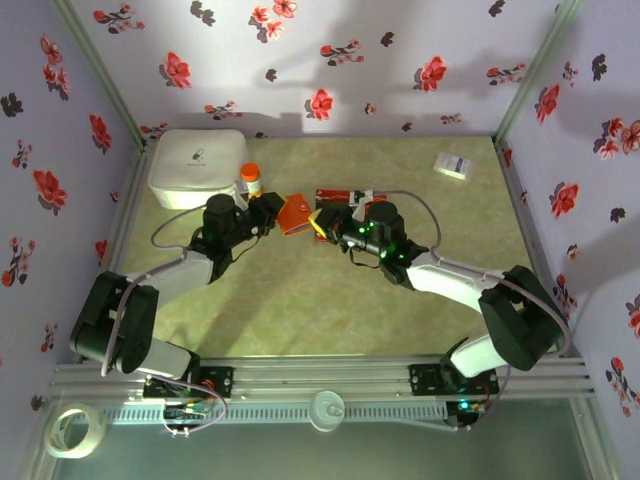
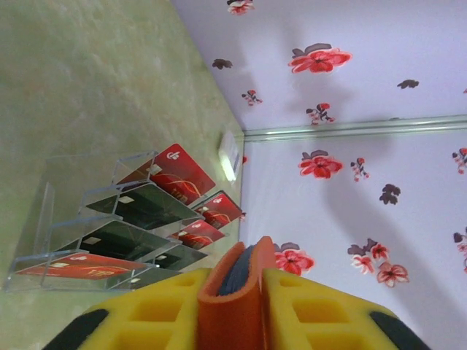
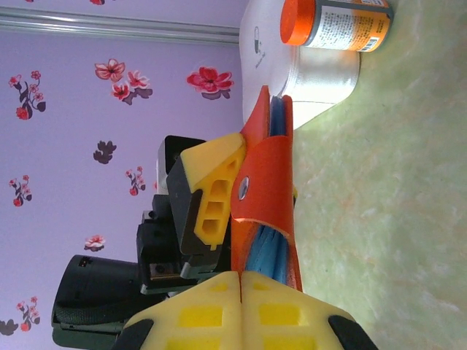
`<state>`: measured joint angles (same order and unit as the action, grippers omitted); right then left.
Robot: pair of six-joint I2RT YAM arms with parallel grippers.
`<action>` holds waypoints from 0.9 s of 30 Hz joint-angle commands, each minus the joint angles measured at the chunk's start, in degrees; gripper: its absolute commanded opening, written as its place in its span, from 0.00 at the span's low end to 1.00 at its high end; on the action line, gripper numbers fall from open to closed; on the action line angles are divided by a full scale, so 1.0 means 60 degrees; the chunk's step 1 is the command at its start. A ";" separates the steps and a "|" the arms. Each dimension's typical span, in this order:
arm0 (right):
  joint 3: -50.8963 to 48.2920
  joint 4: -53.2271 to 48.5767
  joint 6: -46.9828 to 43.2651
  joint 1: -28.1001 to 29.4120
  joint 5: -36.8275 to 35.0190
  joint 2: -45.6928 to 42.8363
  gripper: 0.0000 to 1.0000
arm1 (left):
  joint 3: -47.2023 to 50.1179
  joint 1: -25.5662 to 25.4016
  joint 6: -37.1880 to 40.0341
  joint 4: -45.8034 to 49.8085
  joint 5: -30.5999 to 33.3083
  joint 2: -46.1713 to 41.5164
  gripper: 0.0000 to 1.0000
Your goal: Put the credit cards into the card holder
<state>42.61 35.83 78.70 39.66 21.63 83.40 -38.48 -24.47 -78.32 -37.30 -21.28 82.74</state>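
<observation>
The left gripper (image 2: pixel 233 283) has its yellow fingers (image 2: pixel 321 310) pressed in from both sides on the card holder (image 2: pixel 232 306), which stands on edge between them, its orange-red fold facing the wrist camera and a sliver of bluish-grey lining showing at the top. From above, the holder sits near the middle of the tabletop (image 1: pixel 300 300), a little toward the far edge, with the left gripper on its left and the right gripper (image 1: pixel 326 226) just beside it on its right. The right gripper's fingers are together with the holder's edge pinched between them. In its wrist view the holder rises just past their tips, gaping slightly so the blue inside shows, with a round metal snap on its outer face. The tips touch the holder. The credit cards (image 2: pixel 175 175) are not in the holder: red ones and black ones rest tilted in the tiers of a clear rack (image 2: pixel 49 208), which stands on the tabletop just past the right gripper toward the far edge. A white box (image 1: pixel 197 165) sits in the far left corner, with an orange bottle (image 1: pixel 250 179) just beside it on its right. A white slip (image 1: pixel 455 165) lies near the far right corner, well apart from the cards.
</observation>
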 commanded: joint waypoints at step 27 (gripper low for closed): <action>0.3157 -0.8705 -0.7046 0.0318 -0.3028 -0.0850 0.62 | -0.1365 -0.1121 0.2745 0.1553 -0.1018 0.0257 0.00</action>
<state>59.53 -13.72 39.40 40.18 5.72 76.23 -44.71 -30.70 -65.43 -30.85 -26.85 84.18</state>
